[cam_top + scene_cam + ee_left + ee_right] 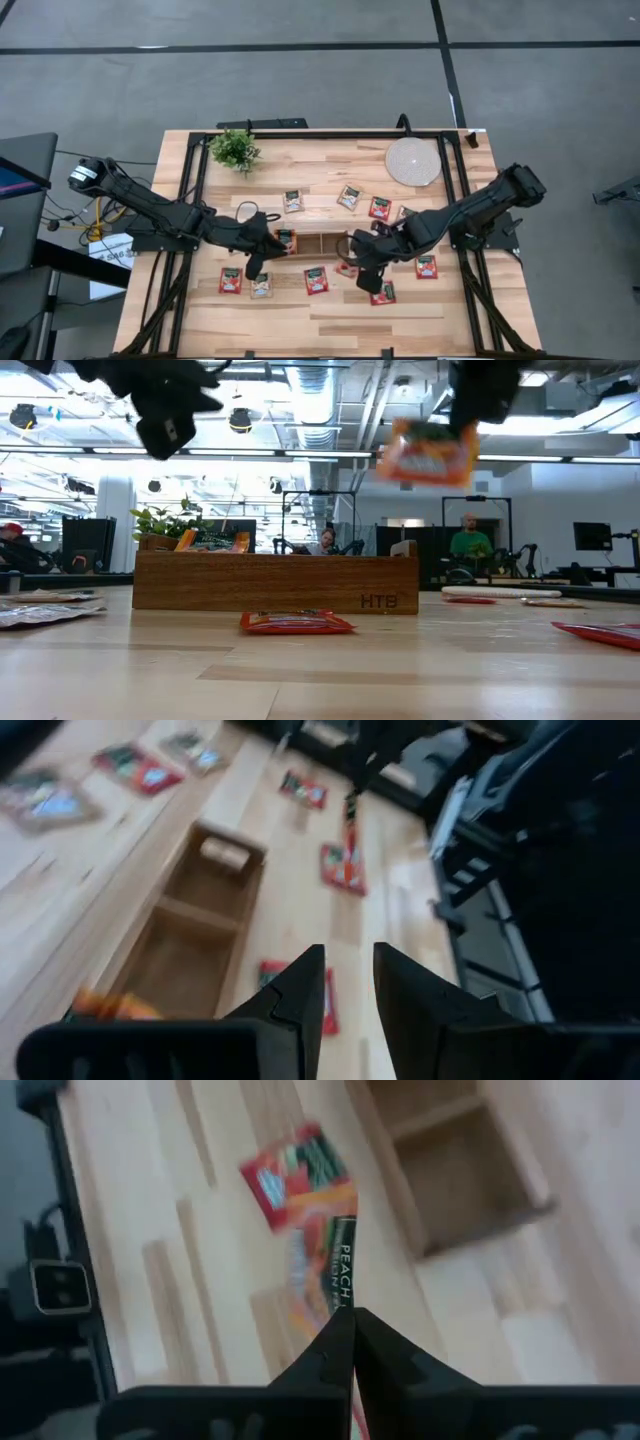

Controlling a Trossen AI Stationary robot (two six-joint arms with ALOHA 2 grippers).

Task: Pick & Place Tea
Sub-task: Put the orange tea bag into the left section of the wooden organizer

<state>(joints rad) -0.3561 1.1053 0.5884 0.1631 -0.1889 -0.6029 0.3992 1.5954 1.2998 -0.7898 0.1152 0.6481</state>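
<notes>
Several red tea sachets lie flat on the wooden table around the long wooden tray [315, 245]; one rests in front of it [296, 623]. Sachets stand in the tray's left compartment [287, 240]. My right gripper [368, 278] hangs high over the table near the tray's right end, shut on one orange sachet [428, 455]. My left gripper [345, 990] hovers open over the tray's left end, with nothing between its fingers. My right gripper pinches the sachet's upper edge [343, 1295] between its two fingers. The fingers slant down from above. The sachet hangs below them [428, 455], lifted well clear of the table, and shows its printed face in the right wrist view.
A small potted plant [235, 150] stands at the far left and a round pale mat [412, 162] at the far right. Black frame rails [190, 190] run along both table sides. People sit in the room behind the table.
</notes>
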